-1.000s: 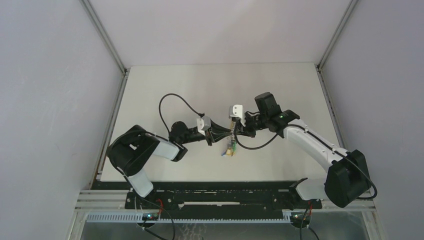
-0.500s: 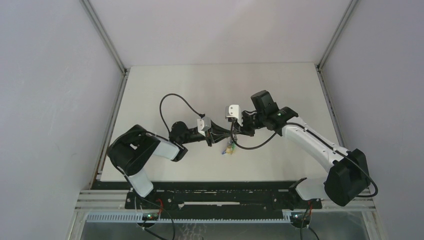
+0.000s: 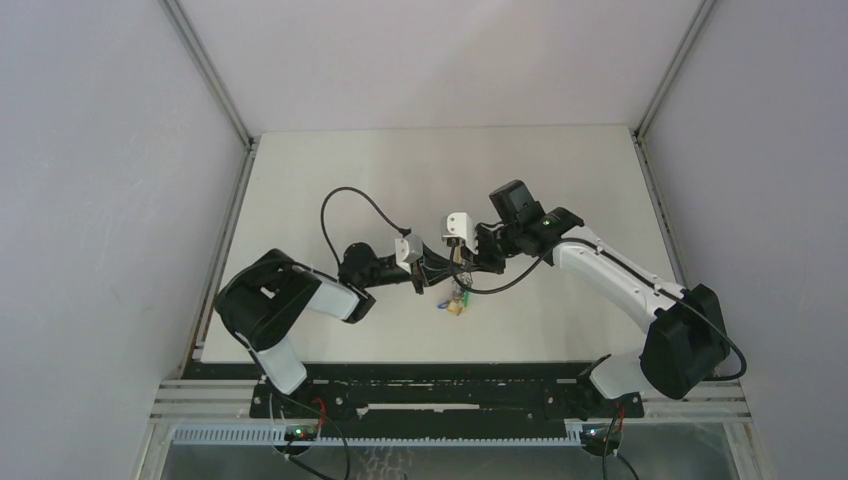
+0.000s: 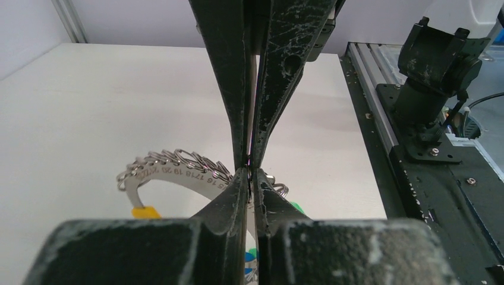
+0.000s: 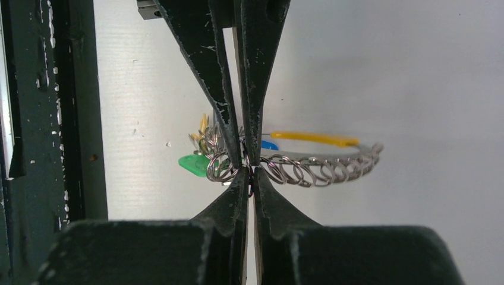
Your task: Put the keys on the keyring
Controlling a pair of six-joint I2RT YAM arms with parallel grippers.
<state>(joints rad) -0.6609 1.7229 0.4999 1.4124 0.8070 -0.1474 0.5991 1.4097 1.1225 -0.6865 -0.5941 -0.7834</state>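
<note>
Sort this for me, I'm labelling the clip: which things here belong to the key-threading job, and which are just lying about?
Job: keyring with yellow band and green tag; left claw; right claw, shut on the keyring. Loose key not discernible.
Just there: black cable; mounting rail.

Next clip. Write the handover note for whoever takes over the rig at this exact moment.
Right gripper: shut, pinching a small ring of the keyring.
Left gripper: jaws nearly together, tip to tip with the right gripper. What it pinches, if anything, cannot be told.
Keyring: mid-table, between the two grippers.
Loose key: not made out in any view.
Done: keyring gripped.
Left: find the key and thread it on.
</note>
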